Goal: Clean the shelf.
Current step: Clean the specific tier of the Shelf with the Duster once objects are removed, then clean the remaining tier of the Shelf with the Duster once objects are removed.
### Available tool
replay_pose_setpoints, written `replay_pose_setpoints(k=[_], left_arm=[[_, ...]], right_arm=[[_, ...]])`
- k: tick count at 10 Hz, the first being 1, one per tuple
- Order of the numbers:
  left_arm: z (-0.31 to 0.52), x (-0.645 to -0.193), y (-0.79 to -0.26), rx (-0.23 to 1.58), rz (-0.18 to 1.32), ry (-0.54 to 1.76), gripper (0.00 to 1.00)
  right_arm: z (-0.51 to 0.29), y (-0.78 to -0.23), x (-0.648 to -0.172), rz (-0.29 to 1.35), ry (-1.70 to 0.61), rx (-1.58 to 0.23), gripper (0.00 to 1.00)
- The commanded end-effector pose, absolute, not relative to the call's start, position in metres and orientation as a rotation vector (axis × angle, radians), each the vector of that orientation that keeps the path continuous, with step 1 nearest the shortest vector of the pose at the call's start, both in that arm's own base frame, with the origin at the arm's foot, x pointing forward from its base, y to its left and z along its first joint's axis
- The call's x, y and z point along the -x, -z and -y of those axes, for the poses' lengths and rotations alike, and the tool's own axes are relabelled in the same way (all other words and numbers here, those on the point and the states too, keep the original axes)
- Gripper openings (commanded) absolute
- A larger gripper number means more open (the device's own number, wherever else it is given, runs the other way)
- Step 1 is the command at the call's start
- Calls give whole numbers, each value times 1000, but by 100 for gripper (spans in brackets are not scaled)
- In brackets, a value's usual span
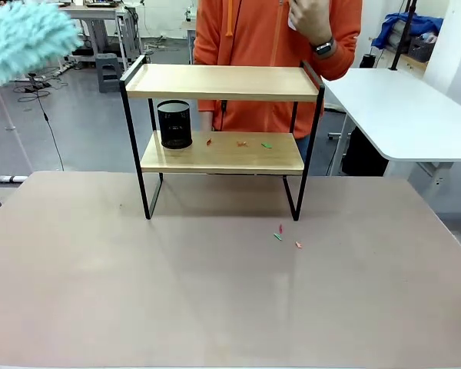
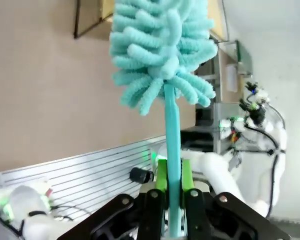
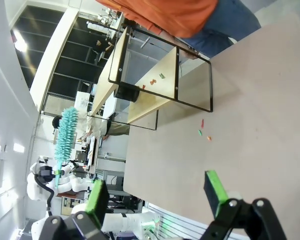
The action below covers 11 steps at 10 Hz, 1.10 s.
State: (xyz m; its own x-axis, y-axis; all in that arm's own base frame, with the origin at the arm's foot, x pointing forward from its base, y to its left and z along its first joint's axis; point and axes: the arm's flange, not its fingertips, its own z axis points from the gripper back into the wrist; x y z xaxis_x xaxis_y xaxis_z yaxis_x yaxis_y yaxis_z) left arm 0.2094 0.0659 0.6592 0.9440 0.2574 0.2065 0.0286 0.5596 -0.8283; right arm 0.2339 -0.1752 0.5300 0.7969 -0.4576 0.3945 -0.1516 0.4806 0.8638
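The shelf (image 1: 223,81) stands at the far middle of the table, with a black mesh cup (image 1: 174,124) and a few small coloured scraps (image 1: 241,143) on its lower board. More scraps (image 1: 280,234) lie on the table by its right front leg. A fluffy teal duster (image 1: 23,37) hangs high at the far left, apart from the shelf. My left gripper (image 2: 173,176) is shut on the duster's handle (image 2: 171,125), head (image 2: 160,55) pointing away. My right gripper (image 3: 156,197) is open and holds nothing, well back from the shelf (image 3: 155,85).
A person in an orange top (image 1: 253,34) stands right behind the shelf, one hand raised. A white table (image 1: 403,111) sits at the far right. The brown tabletop (image 1: 215,292) stretches wide in front of the shelf.
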Motion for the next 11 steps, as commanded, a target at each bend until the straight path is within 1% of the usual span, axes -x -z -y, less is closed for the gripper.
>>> replay_pose_setpoints(k=[1,2,3,4,11], left_arm=[[-57,-219,-612,957,272,-155,12],[-55,-227,-588,913,205,-75,12],[-56,-244,-568,878,80,-85,12],[-66,-214,-599,959,251,-165,12],[-66,-214,-599,959,251,-165,12]], right_arm=[[175,-532,-237,684,184,-1087,100],[175,-532,-237,684,184,-1087,100],[175,-532,-237,684,184,-1087,100],[175,-532,-237,684,184,-1087,100],[175,-532,-237,684,184,-1087,100]])
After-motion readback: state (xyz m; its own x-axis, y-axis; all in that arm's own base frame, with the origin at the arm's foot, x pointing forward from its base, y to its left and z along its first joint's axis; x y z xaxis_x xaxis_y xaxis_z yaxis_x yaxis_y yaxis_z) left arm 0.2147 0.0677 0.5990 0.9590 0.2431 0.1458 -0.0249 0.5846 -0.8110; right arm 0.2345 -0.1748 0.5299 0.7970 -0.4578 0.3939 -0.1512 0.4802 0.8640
